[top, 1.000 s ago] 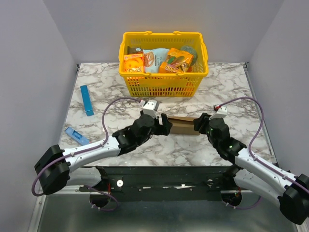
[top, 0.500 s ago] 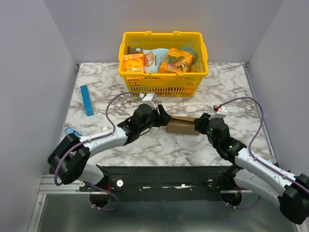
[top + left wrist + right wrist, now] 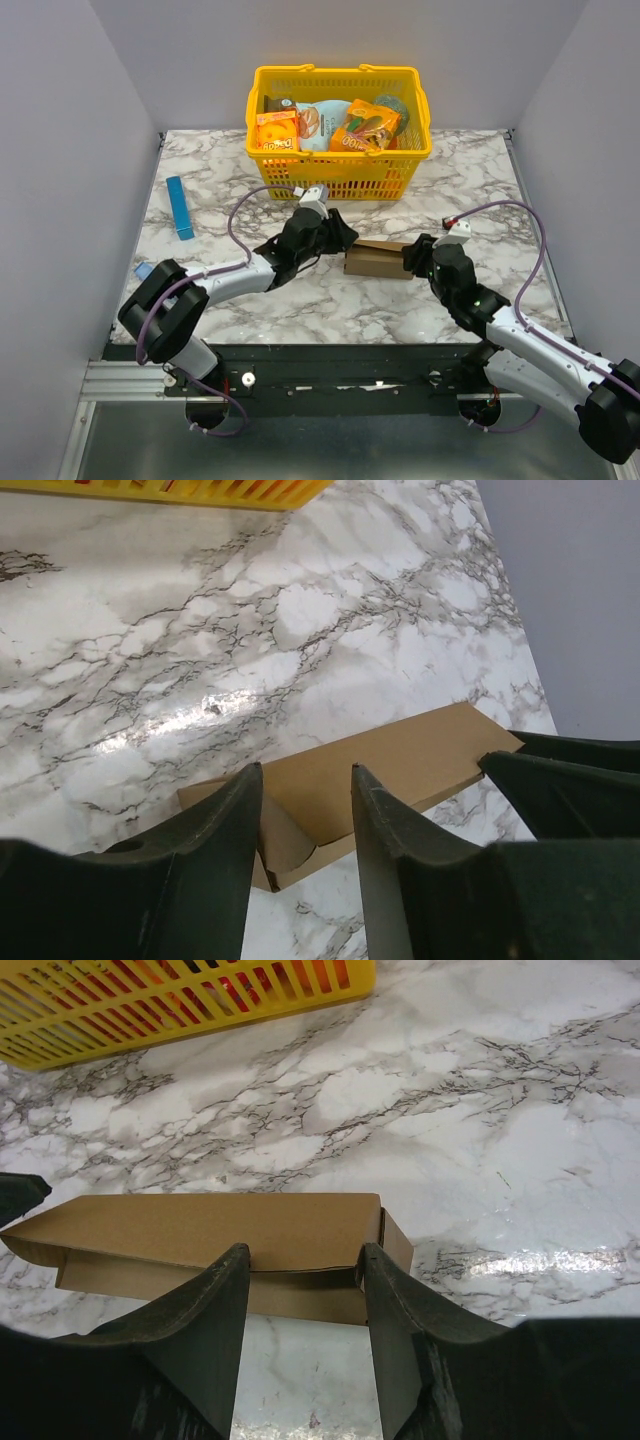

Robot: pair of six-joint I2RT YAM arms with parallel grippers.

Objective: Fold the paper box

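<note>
The paper box (image 3: 377,260) is a long, low brown carton lying on the marble table, between my two grippers. In the left wrist view the box (image 3: 400,755) shows its near end open, with a loose flap inside. My left gripper (image 3: 338,238) is open and hovers just above and behind that left end, as the left wrist view (image 3: 305,772) also shows. My right gripper (image 3: 412,262) is open at the box's right end. In the right wrist view its gripper (image 3: 304,1252) has its fingertips against the front edge of the box (image 3: 215,1225), whose lid sits slightly raised.
A yellow basket (image 3: 340,165) with orange snack packs stands at the back centre, close behind the left gripper. A slim blue box (image 3: 180,207) lies at the left. Another blue object (image 3: 144,270) is partly hidden by the left arm. Grey walls enclose the table.
My left arm has shifted slightly toward the basket, with its gripper still at the box's left end, and its elbow has moved right. The box's left end now shows. The right arm and box have barely moved.
</note>
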